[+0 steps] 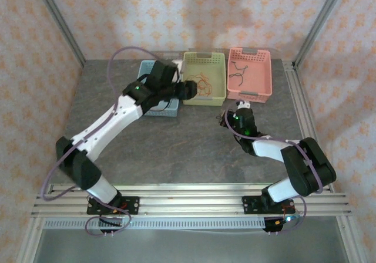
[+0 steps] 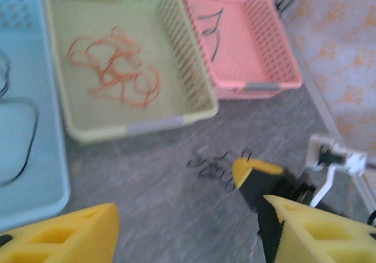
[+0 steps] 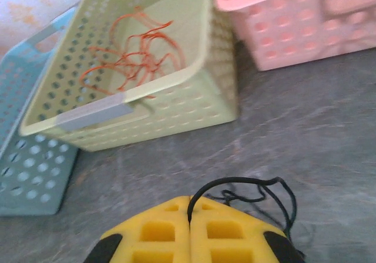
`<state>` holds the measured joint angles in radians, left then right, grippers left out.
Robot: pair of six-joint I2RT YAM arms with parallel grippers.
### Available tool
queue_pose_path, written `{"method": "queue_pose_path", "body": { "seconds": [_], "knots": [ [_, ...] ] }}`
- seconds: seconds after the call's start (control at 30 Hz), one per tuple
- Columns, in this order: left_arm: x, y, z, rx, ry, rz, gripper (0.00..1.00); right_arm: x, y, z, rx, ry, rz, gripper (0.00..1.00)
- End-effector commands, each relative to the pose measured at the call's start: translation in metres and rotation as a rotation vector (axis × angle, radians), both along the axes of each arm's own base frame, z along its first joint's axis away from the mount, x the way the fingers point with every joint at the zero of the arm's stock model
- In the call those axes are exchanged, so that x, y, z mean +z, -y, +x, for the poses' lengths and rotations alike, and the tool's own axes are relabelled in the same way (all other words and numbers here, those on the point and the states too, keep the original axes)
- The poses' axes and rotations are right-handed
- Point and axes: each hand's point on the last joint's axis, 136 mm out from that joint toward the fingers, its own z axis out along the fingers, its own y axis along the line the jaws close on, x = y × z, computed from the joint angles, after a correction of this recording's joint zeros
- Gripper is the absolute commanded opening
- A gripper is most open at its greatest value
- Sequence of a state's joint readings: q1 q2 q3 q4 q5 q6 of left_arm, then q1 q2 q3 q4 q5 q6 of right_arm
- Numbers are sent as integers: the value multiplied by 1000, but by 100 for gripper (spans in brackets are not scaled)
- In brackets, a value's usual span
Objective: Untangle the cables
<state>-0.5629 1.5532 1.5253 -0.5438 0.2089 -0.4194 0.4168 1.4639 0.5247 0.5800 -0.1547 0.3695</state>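
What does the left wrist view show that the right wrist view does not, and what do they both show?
Left wrist: the floor of the blue basket with a black cable on it, a dark cable inside the pink basket, and the open left hand.
Right wrist: how the right hand is shut on the tangled cable.
Both: the green basket with orange cables, and the tangled cable held by the right hand.
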Motion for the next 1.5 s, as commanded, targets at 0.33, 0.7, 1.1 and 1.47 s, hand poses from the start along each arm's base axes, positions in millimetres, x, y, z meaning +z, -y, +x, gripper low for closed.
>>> {"method": "queue_pose_path", "body": {
  "seconds": [0.33, 0.7, 1.1, 1.47],
  "knots": [
    [-81, -95, -62, 220, -75, 65, 67, 75, -115, -49, 527, 238, 147, 0],
    [-125, -70, -67, 136, -218, 98, 64, 6, -90, -13, 347, -35, 48, 0],
    [-155, -6, -53, 15, -301, 195, 62, -17, -15, 7, 39, -125, 1, 0],
    [-200, 32, -29, -39, -418, 362, 58, -17, 18, 9, -84, -117, -38, 0]
  ]
}}
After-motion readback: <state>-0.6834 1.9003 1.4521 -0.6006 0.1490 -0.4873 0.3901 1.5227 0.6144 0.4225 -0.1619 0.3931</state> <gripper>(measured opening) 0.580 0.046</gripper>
